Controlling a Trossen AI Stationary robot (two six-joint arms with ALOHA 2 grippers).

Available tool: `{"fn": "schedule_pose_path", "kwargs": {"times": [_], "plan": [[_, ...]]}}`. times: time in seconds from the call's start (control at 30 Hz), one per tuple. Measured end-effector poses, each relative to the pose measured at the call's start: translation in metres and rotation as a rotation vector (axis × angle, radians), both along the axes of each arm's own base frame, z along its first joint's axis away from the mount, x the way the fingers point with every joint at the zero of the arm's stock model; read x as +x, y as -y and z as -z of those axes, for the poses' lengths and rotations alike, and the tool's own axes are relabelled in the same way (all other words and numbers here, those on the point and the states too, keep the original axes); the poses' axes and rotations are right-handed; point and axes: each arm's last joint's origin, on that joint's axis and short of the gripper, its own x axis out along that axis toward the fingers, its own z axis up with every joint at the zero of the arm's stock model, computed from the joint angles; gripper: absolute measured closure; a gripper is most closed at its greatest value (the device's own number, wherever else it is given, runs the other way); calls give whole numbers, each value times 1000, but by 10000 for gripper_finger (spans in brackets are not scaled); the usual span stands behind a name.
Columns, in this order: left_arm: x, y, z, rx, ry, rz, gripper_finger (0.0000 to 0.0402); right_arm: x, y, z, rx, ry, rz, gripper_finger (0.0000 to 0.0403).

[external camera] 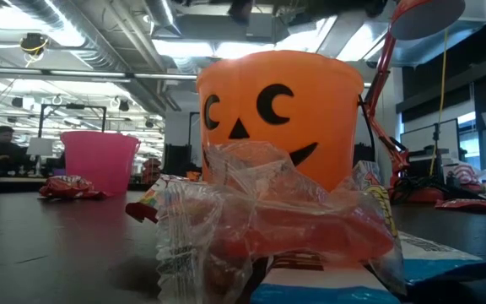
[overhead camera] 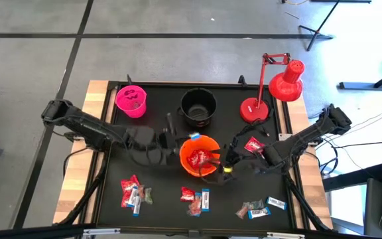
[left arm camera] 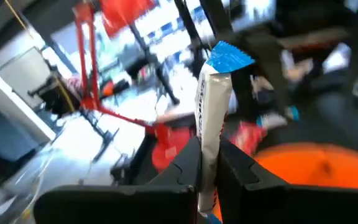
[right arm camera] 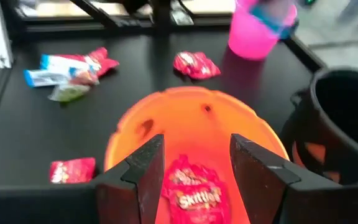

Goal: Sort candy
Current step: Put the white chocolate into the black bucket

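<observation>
My left gripper (left arm camera: 209,152) reaches in from the table's left and is shut on a narrow blue-and-white candy bar (overhead camera: 194,136) by the orange bucket's (overhead camera: 199,157) far-left rim. My right gripper (right arm camera: 194,155) is open above that bucket (right arm camera: 191,118), coming from the right. A red candy packet (right arm camera: 194,190) shows between its fingers, lower down inside the bucket; no touch shows. More red packets lie in the bucket (overhead camera: 197,158). Loose candy lies on the table in heaps at near left (overhead camera: 132,192), near middle (overhead camera: 196,199) and near right (overhead camera: 260,209). My left gripper pinches the blue-and-white bar between its two fingers at the bar's lower white part (left arm camera: 207,134). The bar lies along the fingers, and its blue crimped end (left arm camera: 229,59) sticks out past the fingertips. It is lifted clear, by the orange bucket's rim (left arm camera: 316,155).
The black bucket (overhead camera: 197,106) stands just beyond the orange one, the pink bucket (overhead camera: 131,101) at far left. A red desk lamp (overhead camera: 270,93) stands at far right. One red packet (overhead camera: 254,145) lies right of the orange bucket. A clear-wrapped sweet (external camera: 251,219) lies in front of the low camera.
</observation>
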Motion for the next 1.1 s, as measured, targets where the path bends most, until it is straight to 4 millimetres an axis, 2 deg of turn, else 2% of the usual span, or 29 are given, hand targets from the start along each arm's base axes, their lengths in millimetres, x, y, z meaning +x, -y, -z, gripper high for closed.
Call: {"fn": "schedule_pose_path", "kwargs": {"times": [0.13, 0.27, 0.4, 0.57, 0.7, 0.87, 1.1], "plan": [[6, -39, -10, -28, 100, 62, 386, -6, -15, -9, -68, 46, -15, 226], [7, -86, -10, -95, 138, 16, 386, -14, -27, -20, -167, 96, 17, 226], [-1, -130, -10, -244, 192, -1, 386, -21, -34, -23, -258, 113, 38, 226], [-8, -169, -2, -535, 280, -134, 383, -21, -30, -20, -324, 75, 61, 226], [-3, -183, 15, -649, 243, -109, 369, -15, -20, -20, -320, 67, 90, 226], [6, -186, 33, -694, 200, -102, 353, -11, -11, -18, -328, 38, 106, 226], [8, -188, 38, -692, 188, -119, 304, -10, -9, -17, -318, 23, 93, 226]]}}
